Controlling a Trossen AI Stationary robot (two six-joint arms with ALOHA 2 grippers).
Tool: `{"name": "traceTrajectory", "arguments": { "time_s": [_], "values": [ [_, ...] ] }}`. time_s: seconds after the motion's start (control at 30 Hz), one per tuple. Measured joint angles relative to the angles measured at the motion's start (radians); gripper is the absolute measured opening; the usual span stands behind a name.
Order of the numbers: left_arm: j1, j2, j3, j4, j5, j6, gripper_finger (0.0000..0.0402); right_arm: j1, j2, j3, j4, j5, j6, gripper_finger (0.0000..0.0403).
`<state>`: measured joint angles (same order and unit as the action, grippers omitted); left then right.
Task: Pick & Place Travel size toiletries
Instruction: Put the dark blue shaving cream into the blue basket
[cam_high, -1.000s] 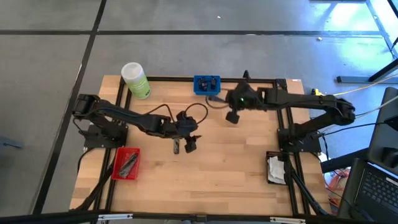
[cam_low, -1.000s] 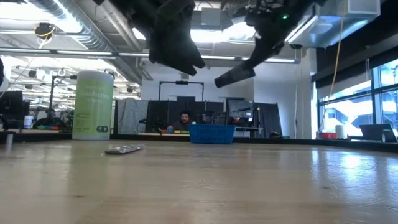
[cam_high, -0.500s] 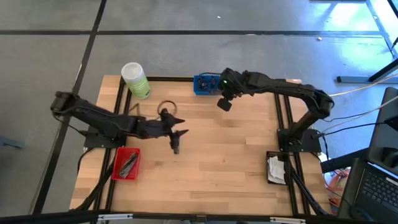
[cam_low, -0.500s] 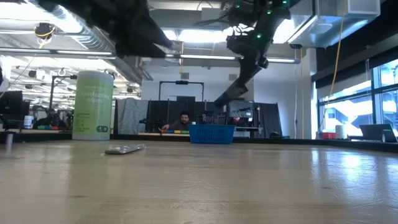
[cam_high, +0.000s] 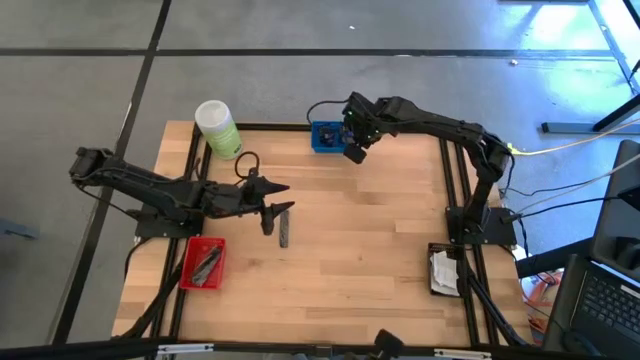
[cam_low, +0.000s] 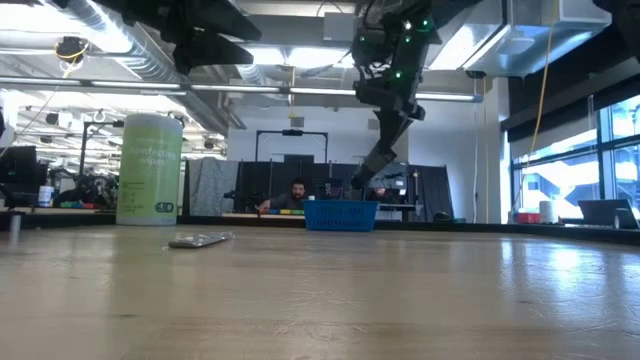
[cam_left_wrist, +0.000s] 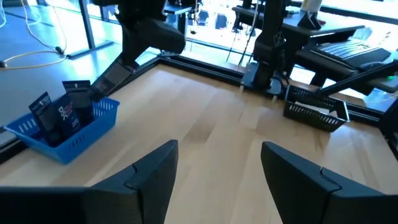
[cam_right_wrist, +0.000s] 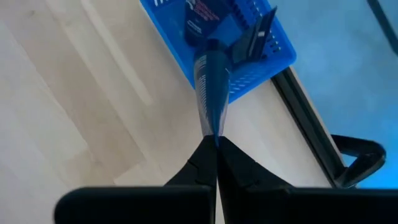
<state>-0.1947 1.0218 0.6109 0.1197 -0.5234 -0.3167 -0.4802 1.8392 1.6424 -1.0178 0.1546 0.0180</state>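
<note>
Green bottle (cam_high: 218, 128) left of the blue tray (cam_high: 328, 136), left gripper (cam_high: 277, 208) spread and empty, grey tube (cam_high: 284, 234) lying just beside it, right gripper (cam_high: 352, 146) pinching a dark tube (cam_right_wrist: 210, 87) over the tray's edge

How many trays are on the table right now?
3: a blue mesh tray at the far edge, a red tray near the left arm's base, and a black tray by the right arm's base.

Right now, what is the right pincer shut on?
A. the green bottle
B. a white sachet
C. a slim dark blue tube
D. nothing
C: the right pincer pinches the end of a slim dark blue tube over the edge of the blue tray.
</note>
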Motion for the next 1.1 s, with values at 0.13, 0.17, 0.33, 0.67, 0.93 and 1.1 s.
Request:
{"name": "traceTrajectory", "arguments": {
  "time_s": [0.13, 0.17, 0.33, 0.67, 0.93, 1.1],
  "values": [
    [0.0, 0.0, 0.0, 0.001, 0.0, 0.0, 0.023, -0.011, 0.021, 0.0, 0.0, -0.016, 0.001, 0.0],
    [0.0, 0.0, 0.0, 0.003, 0.001, 0.0, 0.023, -0.011, 0.025, 0.0, 0.0, -0.016, 0.001, 0.0],
    [0.0, 0.0, 0.0, 0.004, 0.001, -0.002, 0.0228, -0.01, 0.037, 0.005, -0.009, -0.02, 0.012, 0.0],
    [0.0, 0.001, 0.0, 0.015, -0.005, -0.002, 0.0229, -0.001, 0.113, 0.316, -0.261, -0.092, 0.082, 0.0],
    [0.0, 0.001, 0.0, 0.01, 0.074, -0.002, 0.0228, -0.009, 0.318, 0.582, -0.496, -0.046, 0.071, 0.0],
    [0.0, 0.001, 0.0, 0.012, 0.089, 0.022, 0.023, -0.014, 0.356, 0.656, -0.503, -0.043, 0.051, 0.0]
  ]
}}
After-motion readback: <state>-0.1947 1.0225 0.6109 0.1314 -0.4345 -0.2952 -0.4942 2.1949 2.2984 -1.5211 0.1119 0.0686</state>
